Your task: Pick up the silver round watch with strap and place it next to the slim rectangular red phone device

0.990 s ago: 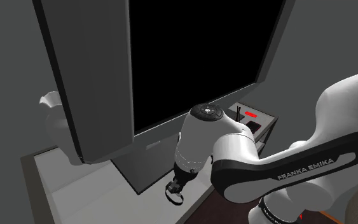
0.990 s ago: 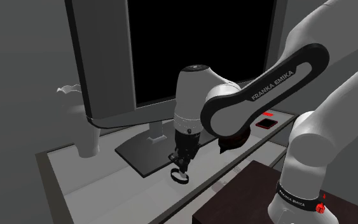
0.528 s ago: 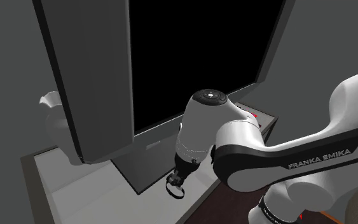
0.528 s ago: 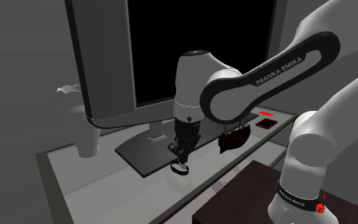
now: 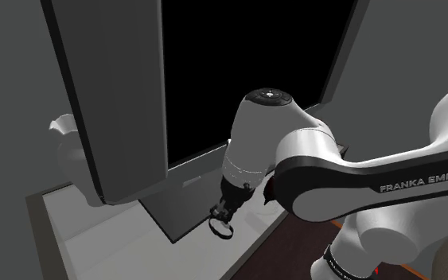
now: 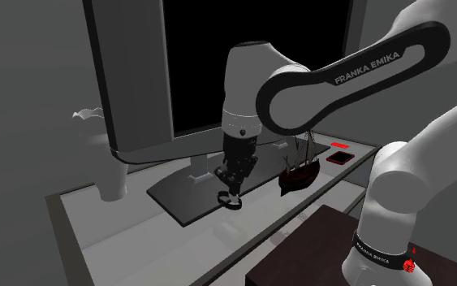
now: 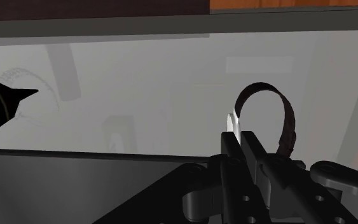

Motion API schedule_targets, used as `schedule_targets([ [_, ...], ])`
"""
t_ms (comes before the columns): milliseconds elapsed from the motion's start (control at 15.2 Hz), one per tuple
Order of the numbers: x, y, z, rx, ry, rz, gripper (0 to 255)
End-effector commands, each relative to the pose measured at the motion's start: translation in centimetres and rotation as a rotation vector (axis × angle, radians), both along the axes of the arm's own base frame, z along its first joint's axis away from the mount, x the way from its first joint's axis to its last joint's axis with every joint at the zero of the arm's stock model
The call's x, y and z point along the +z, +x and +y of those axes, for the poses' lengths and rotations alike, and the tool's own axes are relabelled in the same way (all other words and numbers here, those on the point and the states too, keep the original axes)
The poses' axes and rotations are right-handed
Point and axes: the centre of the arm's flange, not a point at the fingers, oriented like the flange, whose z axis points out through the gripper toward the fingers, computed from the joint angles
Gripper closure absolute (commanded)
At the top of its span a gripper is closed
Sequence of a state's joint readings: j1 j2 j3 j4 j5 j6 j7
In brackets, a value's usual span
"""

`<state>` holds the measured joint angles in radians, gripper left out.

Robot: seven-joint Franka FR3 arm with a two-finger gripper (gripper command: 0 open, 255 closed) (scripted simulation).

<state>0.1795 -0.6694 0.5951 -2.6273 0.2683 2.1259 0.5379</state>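
Gripper (image 6: 232, 190) pinches the watch (image 6: 232, 201): in the wrist view the fingers (image 7: 233, 147) are pressed on the case, and the dark strap loop (image 7: 289, 124) arcs out just past the tips. Watch hangs directly under the gripper (image 5: 223, 218), over the front edge of the monitor's dark base plate (image 6: 182, 201), about mid-tabletop (image 6: 137, 237). Can't tell if it's clear of the surface.

Model ship (image 6: 299, 169) stands near, on the side toward the second exterior view's right. Red phone (image 6: 342, 156) lies flat beyond it at the tabletop's far right corner in that view, well apart from the watch. Big monitor (image 6: 251, 57) stands right behind the gripper. White vase (image 6: 109, 175) is at the tabletop's left edge.
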Motion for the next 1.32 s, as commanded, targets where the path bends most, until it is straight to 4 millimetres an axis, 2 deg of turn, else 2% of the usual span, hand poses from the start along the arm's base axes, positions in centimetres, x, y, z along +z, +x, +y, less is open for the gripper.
schedule_targets([
  [0, 1.2, 0.1, 0.0, 0.000, 0.000, 0.000, 255],
  [132, 2.2, 0.1, 0.0, 0.000, 0.000, 0.000, 255],
  [1254, 2.3, -0.9, -22.4, 0.000, 0.000, 0.000, 255],
])
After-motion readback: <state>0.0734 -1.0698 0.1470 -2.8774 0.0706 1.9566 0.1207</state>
